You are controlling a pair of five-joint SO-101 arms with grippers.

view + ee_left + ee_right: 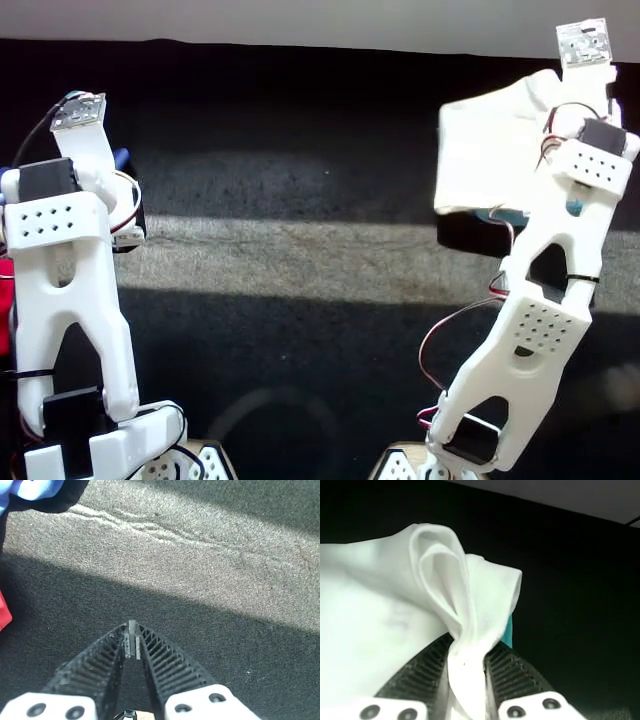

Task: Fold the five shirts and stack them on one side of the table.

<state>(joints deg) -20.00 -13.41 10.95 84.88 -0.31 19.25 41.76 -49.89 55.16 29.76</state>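
Between the ribbed black fingers (420, 667) of our right gripper (467, 645) sits a pinched ridge of the white cotton shirt (380, 610), with the jaws closed tight on it. From that pinch the shirt spreads to the left over the far right part of the dark felt table (225, 580), with a teal garment (508, 632) peeking out beneath its edge. Our left gripper (131, 640) hangs well apart on the other side, jaws shut on nothing, near a blue cloth (30, 487) and a red cloth (4, 612). We judge the right arm alone is placed to settle this shirt. The ridge runs straight out from the pincer, so any lowering should follow that line.
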